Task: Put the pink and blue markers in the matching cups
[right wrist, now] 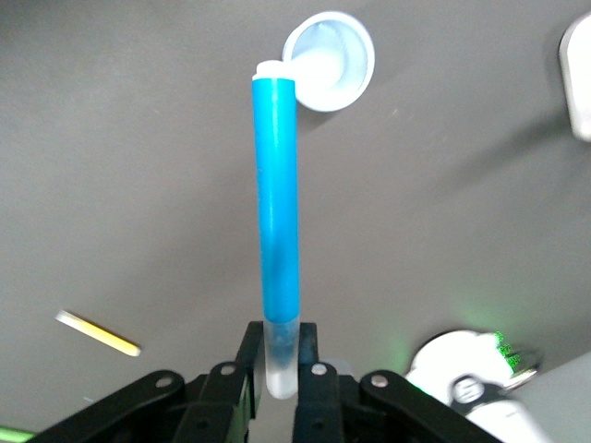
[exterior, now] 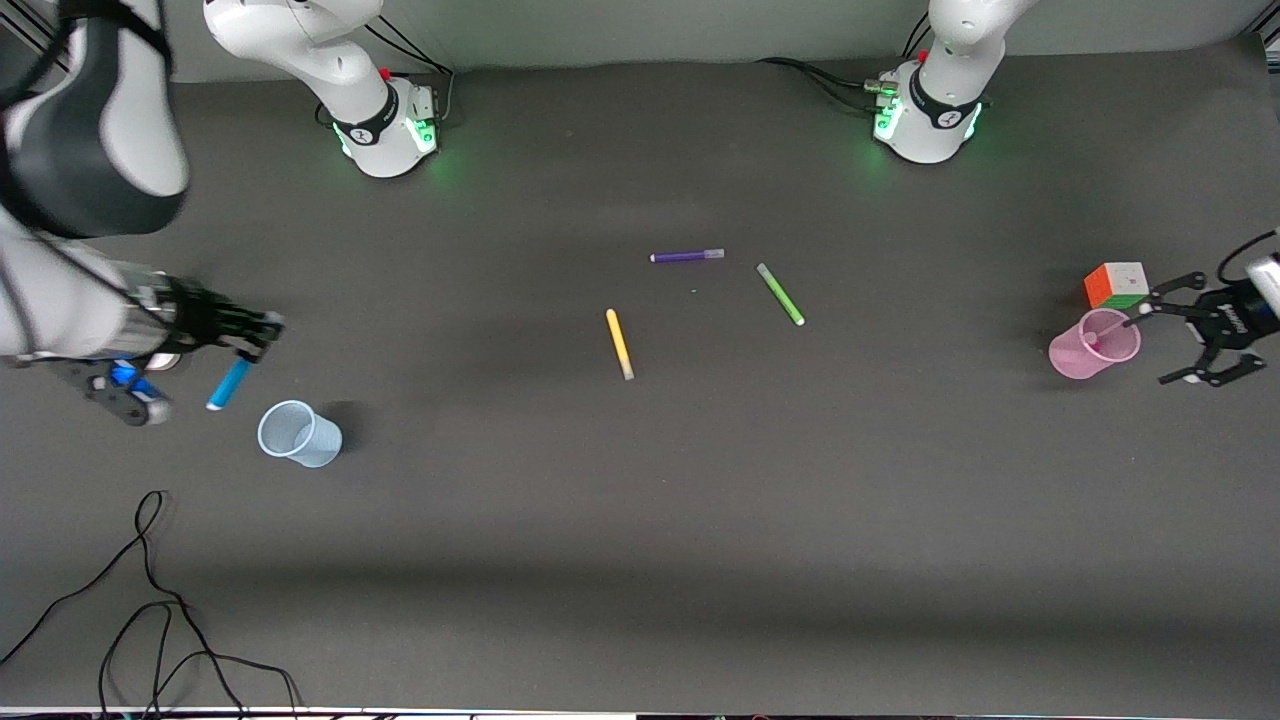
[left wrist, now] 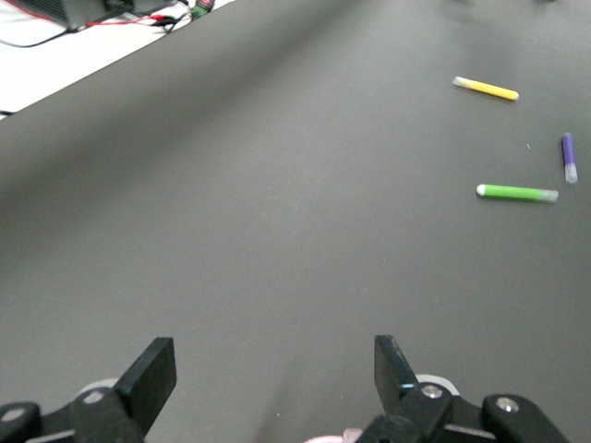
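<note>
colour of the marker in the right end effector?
Bright blue marker with a pale cap, clearest in the right wrist view.

No text, number or brand name can be read on anything here; the only signs are blurred white lettering on the left gripper's black body and a small round dark emblem on the black band of each arm's base [exterior: 385, 125] [exterior: 928, 112], near the table edge where the robots stand, too small to make out
</note>
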